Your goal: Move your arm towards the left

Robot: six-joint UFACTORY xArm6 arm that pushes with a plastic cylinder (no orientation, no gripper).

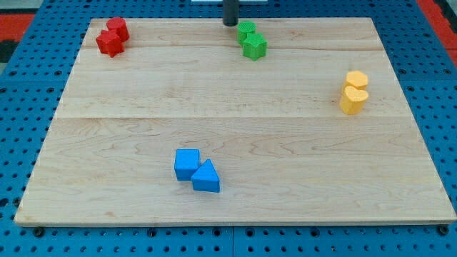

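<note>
Wooden board (235, 135), two red blocks (112, 37), two green blocks (250, 41), two yellow blocks (353, 92), two blue blocks (196, 170)

One camera only, set high beyond the counter's (235, 135) near edge, tilted down and facing its far edge. It stands back enough to hold all four corners, with blue pegboard (21, 78) showing around.

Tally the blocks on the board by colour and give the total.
Red blocks: 2
Green blocks: 2
Yellow blocks: 2
Blue blocks: 2
Total: 8
</note>
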